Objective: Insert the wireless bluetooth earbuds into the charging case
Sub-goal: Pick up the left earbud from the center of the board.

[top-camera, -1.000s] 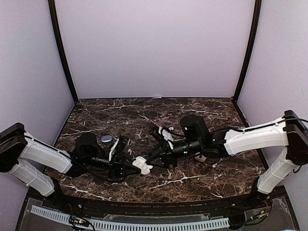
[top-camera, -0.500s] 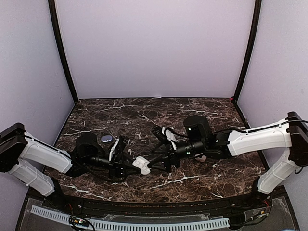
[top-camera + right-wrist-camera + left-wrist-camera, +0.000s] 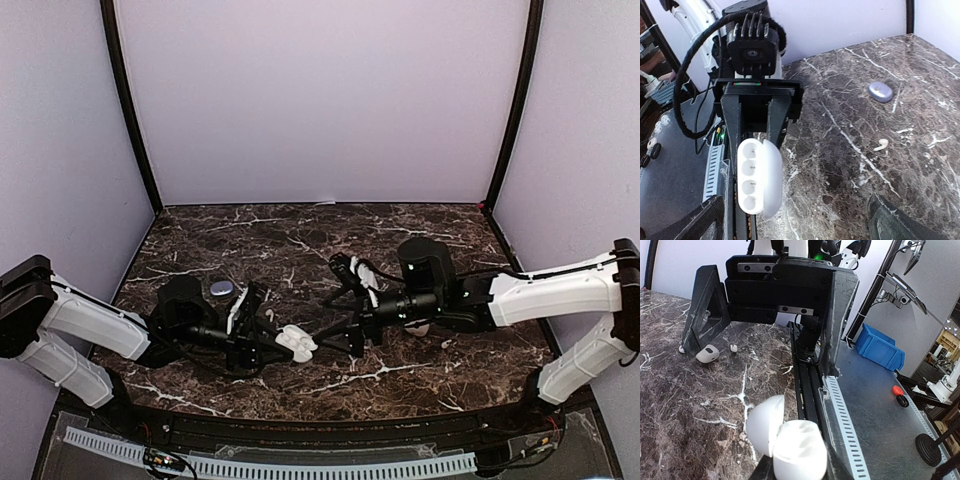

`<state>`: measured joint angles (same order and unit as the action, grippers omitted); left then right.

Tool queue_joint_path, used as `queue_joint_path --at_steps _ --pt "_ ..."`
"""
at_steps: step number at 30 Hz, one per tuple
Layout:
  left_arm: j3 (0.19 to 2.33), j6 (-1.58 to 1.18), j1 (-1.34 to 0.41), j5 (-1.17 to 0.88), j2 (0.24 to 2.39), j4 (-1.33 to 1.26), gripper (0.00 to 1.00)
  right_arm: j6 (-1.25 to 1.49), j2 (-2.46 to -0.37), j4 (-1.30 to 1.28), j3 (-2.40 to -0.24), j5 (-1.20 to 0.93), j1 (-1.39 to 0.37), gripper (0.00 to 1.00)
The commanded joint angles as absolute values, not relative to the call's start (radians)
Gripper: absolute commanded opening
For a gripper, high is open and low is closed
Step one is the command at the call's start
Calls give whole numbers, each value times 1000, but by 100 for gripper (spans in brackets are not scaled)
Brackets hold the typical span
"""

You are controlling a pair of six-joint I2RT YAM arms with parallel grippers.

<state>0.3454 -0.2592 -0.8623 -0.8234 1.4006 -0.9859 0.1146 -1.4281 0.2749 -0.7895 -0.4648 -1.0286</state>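
We see L gripper [image 3: 272, 340] pinching the open white case [image 3: 758, 176]; R gripper [image 3: 342, 305] spread wide, near it.

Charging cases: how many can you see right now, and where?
2. The open white case is held by the left fingers. The closed lavender case lies loose on the marble table, farther back. More could be hidden.

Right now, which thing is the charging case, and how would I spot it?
Find the dark marble table, then follow the left arm toward the table's middle. The charging case is clamped in that arm's jaws: white and hinged open, unlike the closed lavender case lying on the table.
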Motion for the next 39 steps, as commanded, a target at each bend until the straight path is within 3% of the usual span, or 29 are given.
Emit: queue_joint_path --at_steps 1,6,14,16,19,25,31,39 --pt "342 -265 -867 -812 1373 -1006 15 150 -1329 328 -735 -370 -998 99" --pt "326 -268 -867 -767 1361 -1010 15 355 -1219 248 -691 -150 -983 99" --pt "322 -273 -864 -750 1378 -1037 15 416 -1094 65 -604 58 -962 99" --pt "321 -276 -862 -753 1386 -1050 14 481 -1052 38 -562 28 -924 94" --pt "316 -285 -856 -745 1391 -1065 14 544 -994 -33 -531 33 -885 74" --pt "296 -312 -824 -722 1379 -1080 14 612 -988 -289 -575 89 -800 57" --pt "259 -386 -741 -710 1319 -1077 14 679 -1067 -582 -711 197 -747 48" --pt "254 -365 -681 -698 1258 -1005 14 562 -1158 -510 -790 120 -660 46"
